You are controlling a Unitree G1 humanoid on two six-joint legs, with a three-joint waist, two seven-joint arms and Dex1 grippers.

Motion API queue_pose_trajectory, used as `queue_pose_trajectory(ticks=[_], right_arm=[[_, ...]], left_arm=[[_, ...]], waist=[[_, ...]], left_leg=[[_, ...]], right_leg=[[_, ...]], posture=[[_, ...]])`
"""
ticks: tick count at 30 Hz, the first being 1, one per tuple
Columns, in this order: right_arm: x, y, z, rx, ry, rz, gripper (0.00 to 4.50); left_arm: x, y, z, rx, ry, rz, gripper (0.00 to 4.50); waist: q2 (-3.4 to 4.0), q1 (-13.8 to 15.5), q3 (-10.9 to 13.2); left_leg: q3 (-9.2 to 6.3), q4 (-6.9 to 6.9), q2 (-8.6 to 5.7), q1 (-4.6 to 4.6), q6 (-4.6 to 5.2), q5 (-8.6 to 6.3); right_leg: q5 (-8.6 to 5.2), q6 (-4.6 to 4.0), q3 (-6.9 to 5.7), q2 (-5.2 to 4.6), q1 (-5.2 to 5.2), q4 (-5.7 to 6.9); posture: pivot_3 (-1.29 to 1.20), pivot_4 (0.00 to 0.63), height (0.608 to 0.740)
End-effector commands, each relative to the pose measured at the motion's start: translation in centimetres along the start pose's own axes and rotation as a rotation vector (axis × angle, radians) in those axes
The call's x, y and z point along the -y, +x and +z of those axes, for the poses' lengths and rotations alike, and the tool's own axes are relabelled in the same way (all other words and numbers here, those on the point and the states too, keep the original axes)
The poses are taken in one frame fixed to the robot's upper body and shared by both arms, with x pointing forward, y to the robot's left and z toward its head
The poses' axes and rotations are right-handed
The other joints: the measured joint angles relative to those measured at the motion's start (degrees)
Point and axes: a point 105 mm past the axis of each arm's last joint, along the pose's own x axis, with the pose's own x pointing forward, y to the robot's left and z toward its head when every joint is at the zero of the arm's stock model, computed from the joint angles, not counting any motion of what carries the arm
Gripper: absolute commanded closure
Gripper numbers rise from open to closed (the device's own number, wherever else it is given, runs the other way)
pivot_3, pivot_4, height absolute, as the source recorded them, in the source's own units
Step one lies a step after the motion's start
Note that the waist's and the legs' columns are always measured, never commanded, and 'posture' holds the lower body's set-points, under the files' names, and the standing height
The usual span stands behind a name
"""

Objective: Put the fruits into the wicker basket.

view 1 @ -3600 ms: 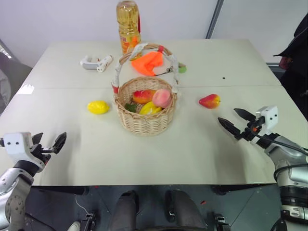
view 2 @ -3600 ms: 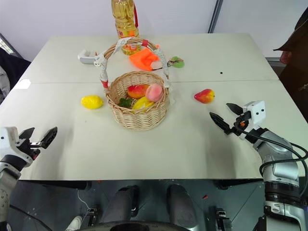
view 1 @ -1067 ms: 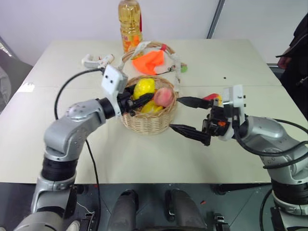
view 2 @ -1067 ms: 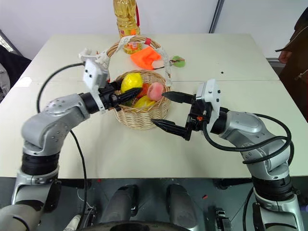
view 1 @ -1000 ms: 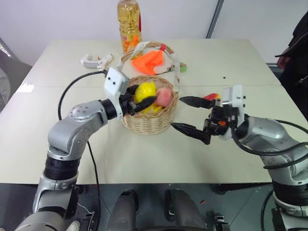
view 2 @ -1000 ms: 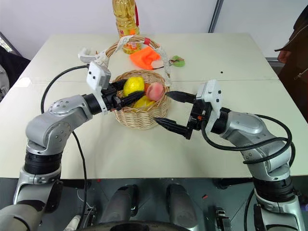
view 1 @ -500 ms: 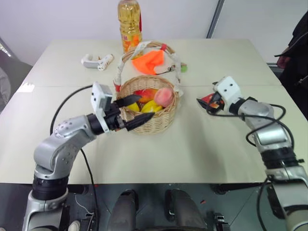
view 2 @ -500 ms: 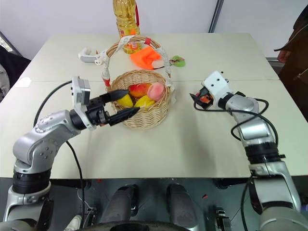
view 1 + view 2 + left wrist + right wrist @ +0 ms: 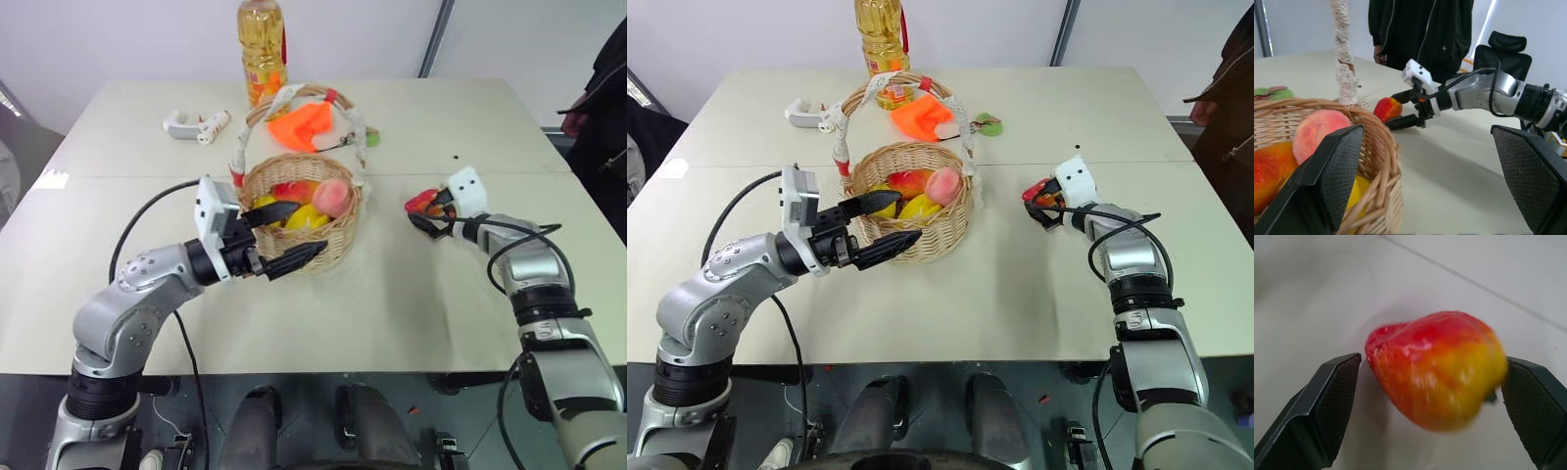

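- Head views: lemon now down in the wicker basket (image 9: 294, 253) among the other fruits; left gripper (image 9: 286, 238) pulled back to the near rim, fingers spread and empty. Right gripper (image 9: 1042, 205) swung out to the mango (image 9: 1036, 191) on the table (image 9: 1038, 294), spread around it.
- Left wrist view: peach (image 9: 1317, 131) inside the rim, mango beyond, still outside.
- Right wrist view: mango between wide-open fingers (image 9: 1334, 396), not yet pinched. One fruit left, by the look of it.
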Motion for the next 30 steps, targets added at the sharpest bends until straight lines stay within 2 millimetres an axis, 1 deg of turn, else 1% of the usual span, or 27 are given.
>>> queue_pose_trajectory(ticks=[1, 3, 4, 6, 8, 12, 15, 17, 20, 22, 23, 24, 26, 28, 30], right_arm=[[1.0, -0.2, 2.2, 0.072, -0.010, -0.037, 0.00], [1.1, -0.2, 2.3, 0.083, -0.011, -0.041, 0.00], [1.1, -0.3, 2.4, 0.093, -0.012, -0.048, 0.25], [1.2, -0.4, 2.9, 0.119, -0.031, -0.057, 0.88], [1.1, -0.7, 3.5, 0.154, -0.050, -0.053, 1.88], [-0.4, -2.8, 5.2, 0.249, -0.188, 0.017, 1.88], [-1.8, -4.7, 6.4, 0.319, -0.230, 0.085, 1.88], [-4.0, -6.7, 7.5, 0.394, -0.231, 0.202, 1.88], [-7.9, -9.8, 8.3, 0.450, -0.201, 0.430, 1.88], [-10.4, -11.5, 8.9, 0.469, -0.169, 0.576, 1.88], [-11.5, -12.0, 9.2, 0.476, -0.169, 0.628, 1.88], [-12.3, -12.3, 9.6, 0.486, -0.172, 0.659, 1.88], [-13.8, -11.6, 11.0, 0.511, -0.165, 0.664, 1.88], [-15.4, -9.5, 12.4, 0.517, -0.191, 0.608, 1.88], [-16.4, -7.7, 13.2, 0.501, -0.181, 0.548, 1.88]], left_arm=[[0.7, 0.1, 1.1, 0.028, 0.063, -0.025, 0.06], [0.7, 0.2, 1.1, 0.028, 0.062, -0.029, 0.06], [0.7, 0.2, 1.1, 0.027, 0.061, -0.031, 0.01], [0.7, 0.3, 1.1, 0.028, 0.060, -0.031, 0.00], [0.5, 0.1, 1.0, 0.029, 0.061, -0.021, 0.00], [-1.0, -1.4, 0.4, 0.005, 0.091, 0.080, 0.00], [-2.3, -3.1, 0.0, -0.002, 0.110, 0.167, 0.00], [-3.3, -4.9, -0.2, -0.008, 0.128, 0.237, 0.00], [-4.0, -6.9, -0.7, -0.023, 0.140, 0.295, 0.00], [-4.1, -7.7, -0.9, -0.030, 0.143, 0.308, 0.00], [-4.2, -8.0, -1.0, -0.032, 0.145, 0.311, 0.00], [-4.3, -8.2, -1.0, -0.033, 0.146, 0.313, 0.00], [-4.4, -8.3, -1.0, -0.032, 0.148, 0.315, 0.00], [-4.4, -8.2, -0.9, -0.021, 0.151, 0.305, 0.00], [-4.2, -7.9, -0.6, -0.001, 0.150, 0.291, 0.00]], waist=[[0.00, -0.01, 0.00], [0.00, -0.02, 0.00], [0.00, -0.03, 0.00], [0.00, -0.03, 0.00], [0.00, -0.03, 0.00], [0.01, 0.01, 0.00], [0.01, 0.03, 0.00], [0.01, 0.00, 0.00], [0.02, 0.06, 0.01], [0.02, 0.12, 0.01], [0.02, 0.11, 0.01], [0.02, 0.14, 0.01], [0.01, -0.04, 0.00], [0.01, -0.31, 0.00], [0.01, -0.25, 0.00]], left_leg=[[0.00, 0.00, 0.00, 0.00, 0.00, 0.00], [0.00, 0.00, 0.00, 0.00, 0.00, 0.00], [0.00, 0.00, 0.00, 0.00, 0.00, 0.00], [0.00, 0.00, 0.00, 0.00, 0.00, 0.00], [0.00, 0.00, 0.00, 0.00, 0.00, 0.00], [-0.01, -0.03, 0.00, 0.00, 0.00, 0.00], [-0.01, -0.06, 0.02, 0.00, 0.02, -0.01], [-0.01, -0.07, 0.03, 0.00, 0.02, -0.01], [-0.01, -0.08, 0.13, 0.02, 0.04, -0.02], [-0.01, -0.06, 0.18, 0.03, 0.04, -0.02], [-0.01, -0.05, 0.18, 0.04, 0.03, -0.02], [0.00, -0.03, 0.19, 0.04, 0.03, -0.02], [0.01, 0.02, 0.19, 0.05, 0.03, -0.03], [0.06, 0.02, 0.22, 0.07, 0.03, -0.02], [0.08, 0.01, 0.28, 0.05, 0.03, -0.02]], right_leg=[[0.00, 0.00, 0.00, 0.00, 0.00, 0.00], [0.00, 0.00, 0.00, 0.00, 0.00, 0.00], [0.00, 0.00, 0.00, 0.00, 0.00, 0.00], [0.00, 0.00, 0.00, 0.00, 0.00, 0.00], [0.00, 0.01, 0.00, 0.00, 0.00, 0.00], [0.00, 0.02, 0.00, 0.01, -0.01, 0.00], [0.00, 0.04, 0.00, 0.01, -0.03, 0.00], [0.00, 0.03, -0.01, 0.01, -0.05, 0.00], [-0.01, 0.01, 0.00, 0.06, -0.04, 0.00], [-0.11, -0.18, -0.01, 0.06, -0.01, -0.01], [-0.12, -0.20, -0.01, 0.05, 0.00, -0.01], [-0.10, -0.23, -0.02, 0.04, 0.01, -0.02], [-0.07, -0.29, -0.02, 0.03, 0.01, -0.03], [0.01, -0.42, -0.02, 0.05, -0.01, -0.06], [0.07, -0.52, -0.02, 0.13, -0.12, -0.04]], posture=[[0.00, 0.150, 0.740], [0.00, 0.150, 0.740], [0.00, 0.150, 0.740], [0.00, 0.150, 0.740], [0.00, 0.150, 0.740], [0.00, 0.150, 0.740], [0.00, 0.150, 0.740], [0.00, 0.150, 0.740], [0.00, 0.150, 0.740], [0.00, 0.150, 0.740], [0.00, 0.150, 0.740], [0.00, 0.150, 0.740], [0.00, 0.150, 0.740], [0.00, 0.150, 0.740], [0.00, 0.150, 0.740]])
